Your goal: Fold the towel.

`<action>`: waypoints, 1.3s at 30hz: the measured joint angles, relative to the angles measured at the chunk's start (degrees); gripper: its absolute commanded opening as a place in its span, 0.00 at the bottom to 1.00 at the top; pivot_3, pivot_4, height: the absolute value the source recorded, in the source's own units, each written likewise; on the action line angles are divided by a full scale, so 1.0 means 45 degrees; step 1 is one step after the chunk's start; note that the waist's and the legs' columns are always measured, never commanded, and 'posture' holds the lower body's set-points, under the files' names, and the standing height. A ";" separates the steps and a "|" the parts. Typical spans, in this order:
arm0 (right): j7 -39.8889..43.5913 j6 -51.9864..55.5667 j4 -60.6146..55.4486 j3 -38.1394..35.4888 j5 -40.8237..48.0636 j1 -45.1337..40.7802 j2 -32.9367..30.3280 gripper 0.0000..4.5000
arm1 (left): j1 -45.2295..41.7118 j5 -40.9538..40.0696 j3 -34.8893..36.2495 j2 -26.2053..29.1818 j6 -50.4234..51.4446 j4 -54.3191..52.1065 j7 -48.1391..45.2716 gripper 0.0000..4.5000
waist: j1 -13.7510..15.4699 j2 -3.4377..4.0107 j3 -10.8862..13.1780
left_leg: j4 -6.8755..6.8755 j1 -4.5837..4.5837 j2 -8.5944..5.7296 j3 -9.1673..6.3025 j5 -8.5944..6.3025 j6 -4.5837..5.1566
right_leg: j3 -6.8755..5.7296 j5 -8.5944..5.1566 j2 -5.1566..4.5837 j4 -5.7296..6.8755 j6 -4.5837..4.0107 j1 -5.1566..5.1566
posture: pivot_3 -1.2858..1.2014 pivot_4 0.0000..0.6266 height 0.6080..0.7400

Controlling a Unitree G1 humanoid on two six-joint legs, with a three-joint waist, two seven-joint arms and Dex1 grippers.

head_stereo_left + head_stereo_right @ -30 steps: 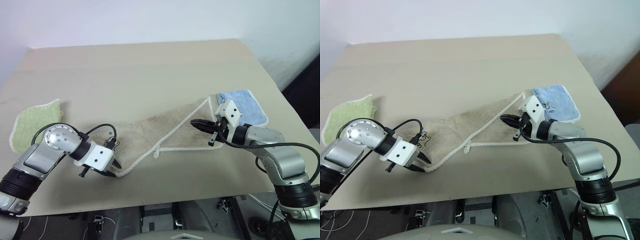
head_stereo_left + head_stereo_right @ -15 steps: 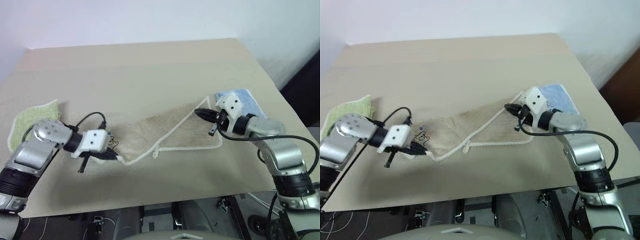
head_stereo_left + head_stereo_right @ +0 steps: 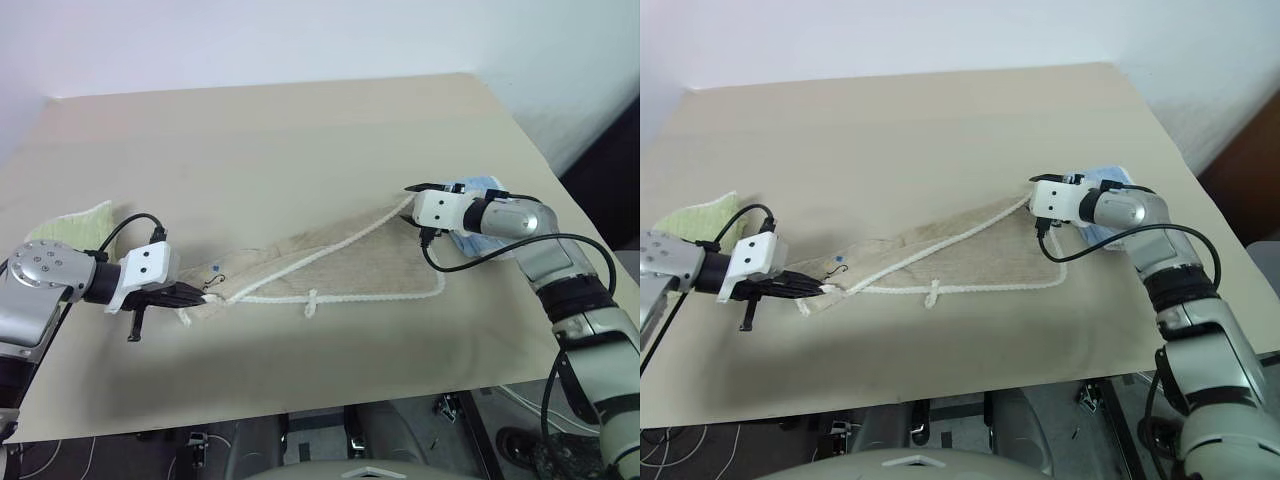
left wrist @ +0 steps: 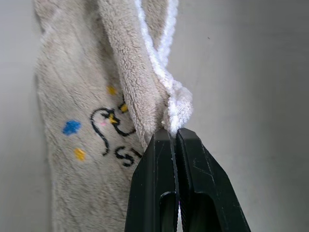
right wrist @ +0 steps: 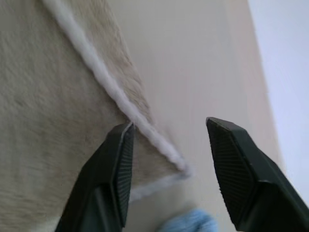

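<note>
Your left gripper point(image 4: 174, 133) is clamped on the beige towel's point(image 3: 340, 265) white corded corner, cloth stretching away across the table point(image 3: 300, 140) toward your right gripper point(image 5: 166, 130), jaws apart over the far corner.

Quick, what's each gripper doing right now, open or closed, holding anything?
Left gripper: shut on the towel edge.
Right gripper: open, over the towel's far corner, holding nothing.

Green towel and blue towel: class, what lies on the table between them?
The beige towel stretches between the green towel and blue towel, seen in the left eye view, with bare table beyond.
</note>
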 measured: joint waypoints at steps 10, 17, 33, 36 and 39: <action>-0.3027 -0.2152 0.4296 0.1795 -0.3221 -0.2067 0.0629 0.55 | 0.0511 0.0004 0.0291 0.0000 -0.0057 -0.0208 0.0280 0.00 | -0.0262 -0.0001 -0.0001 | 0.0006 -0.0001 -0.0001 0.0082 -0.0006 0.0011 | 0.0104 0.0010 -0.0005 0.0034 0.0012 -0.0055 | 0.52 0.24 1.00; -0.3944 -0.2621 0.5231 0.1899 -0.3817 -0.2559 0.0699 0.13 | 0.0908 0.0003 0.0547 0.0001 -0.0107 -0.0371 0.0406 0.00 | -0.0418 -0.0001 -0.0001 | 0.0006 0.0004 0.0002 0.0092 -0.0006 0.0011 | 0.0122 0.0025 -0.0006 0.0055 0.0039 -0.0070 | 0.52 0.24 1.00; -0.4503 -0.3100 0.5325 0.1943 -0.4182 -0.2628 0.0496 0.59 | 0.0965 0.0023 0.0569 0.0000 -0.0258 -0.0360 0.0453 0.00 | -0.0606 -0.0001 -0.0001 | 0.0022 0.0005 0.0001 0.0092 -0.0006 0.0011 | 0.0132 0.0028 -0.0010 0.0070 0.0045 -0.0073 | 0.52 0.24 1.00; -0.5349 -0.3125 0.5326 0.2215 -0.4797 -0.3034 0.0438 0.72 | 0.1007 0.0020 0.0569 0.0000 -0.0259 -0.0368 0.0474 0.00 | -0.0643 -0.0001 -0.0001 | 0.0022 0.0014 0.0002 0.0092 -0.0006 0.0011 | 0.0144 0.0028 -0.0009 0.0083 0.0044 -0.0082 | 0.52 0.24 1.00; -0.5881 -0.3161 0.5462 0.2580 -0.5346 -0.3334 0.0465 0.72 | 0.1090 0.0019 0.0589 0.0001 -0.0258 -0.0403 0.0503 0.00 | -0.0632 -0.0001 -0.0001 | 0.0022 0.0017 0.0001 0.0093 -0.0006 0.0011 | 0.0146 0.0027 -0.0008 0.0098 0.0043 -0.0087 | 0.52 0.24 1.00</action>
